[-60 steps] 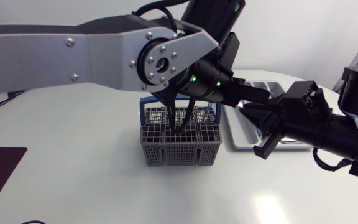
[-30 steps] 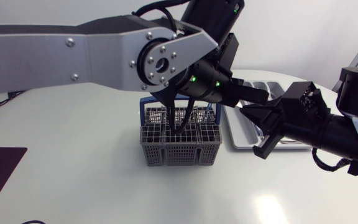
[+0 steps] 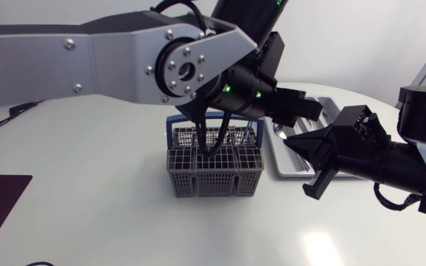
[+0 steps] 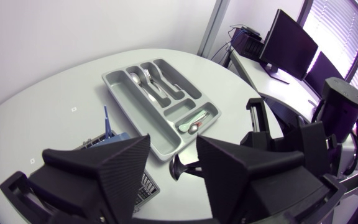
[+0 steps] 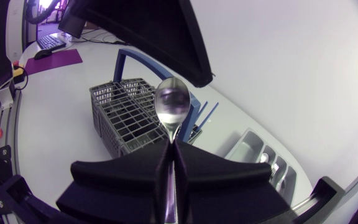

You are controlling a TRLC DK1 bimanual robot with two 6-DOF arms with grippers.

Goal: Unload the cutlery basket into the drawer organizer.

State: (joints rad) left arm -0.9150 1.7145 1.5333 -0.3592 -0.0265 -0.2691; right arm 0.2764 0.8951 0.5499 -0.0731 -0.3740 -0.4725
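1. While your right claw [image 5: 169, 148] presses its fingers together on the handle of the spoon [image 5: 171, 102], the bowl juts out ahead of the fingertips. The spoon's long axis runs in line with the claw.
2. Seen from above, that claw hangs just right of the cutlery basket [image 3: 214, 171], over the near left corner of the drawer organizer [image 3: 285, 164]. The spoon's bowl points left, toward the basket.
3. Your left claw [image 4: 173, 148] is spread wide and pinches nothing. It hangs above the organizer, just beyond the spoon tip.
4. On the bench [image 3: 87, 192], the organizer lies right of the basket. Cutlery [image 4: 146, 84] lies lengthwise in its long slots.
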